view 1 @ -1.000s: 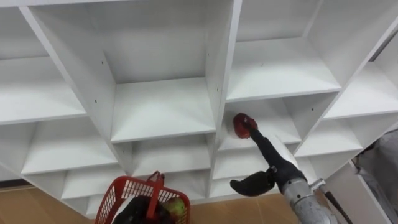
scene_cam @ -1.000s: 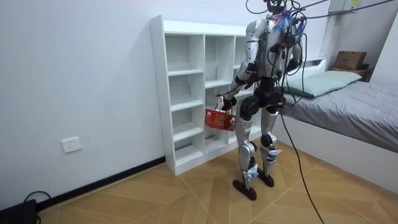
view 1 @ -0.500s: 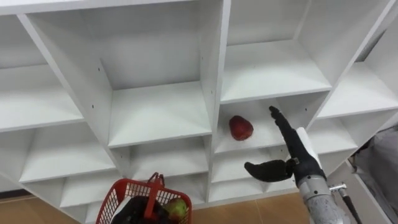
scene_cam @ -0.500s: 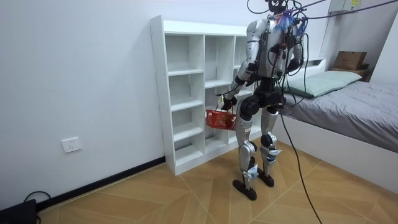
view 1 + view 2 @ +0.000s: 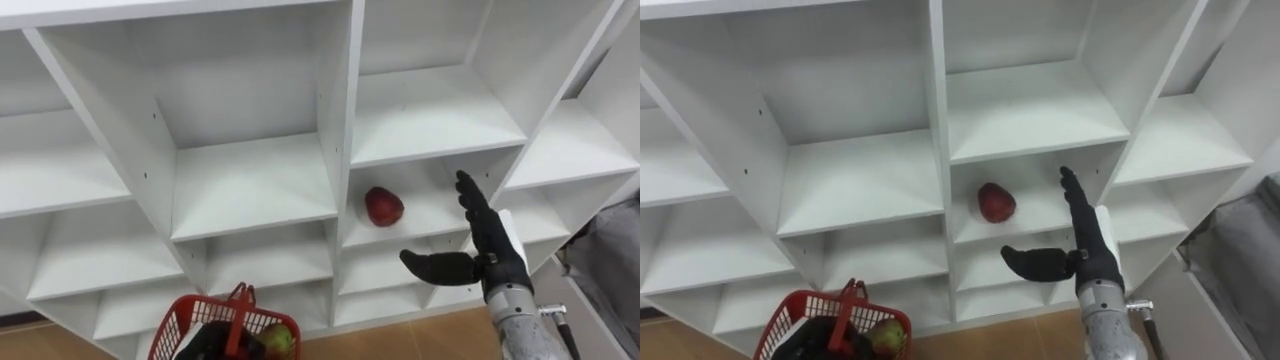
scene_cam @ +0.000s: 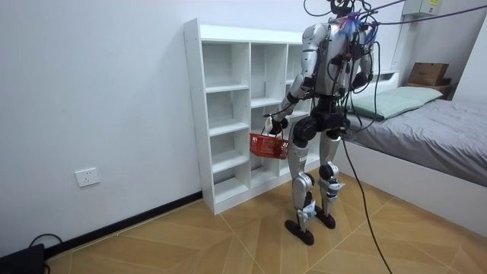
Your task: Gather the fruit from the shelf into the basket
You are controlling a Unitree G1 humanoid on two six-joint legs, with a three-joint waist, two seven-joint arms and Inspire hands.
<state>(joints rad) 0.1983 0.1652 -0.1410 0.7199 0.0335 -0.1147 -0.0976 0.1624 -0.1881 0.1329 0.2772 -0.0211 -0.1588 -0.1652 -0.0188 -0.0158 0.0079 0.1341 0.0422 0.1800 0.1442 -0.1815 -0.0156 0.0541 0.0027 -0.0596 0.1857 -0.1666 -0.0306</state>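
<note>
Left eye view: the right hand [image 5: 492, 258] has pulled back, fingers spread and empty, off the red fruit [image 5: 384, 206], which stays on the closet [image 5: 260, 185] shelf. The left hand [image 6: 268, 119] grips the red basket [image 5: 188, 316].

The red basket [image 5: 190, 318] is cut off by the lower edge in both eye views. A dark mass [image 5: 215, 342] inside it cannot be identified. The fruit [image 5: 279, 340] beside that is partly hidden. In the room view, the left hand [image 6: 268, 120] is visible at the basket handle.
</note>
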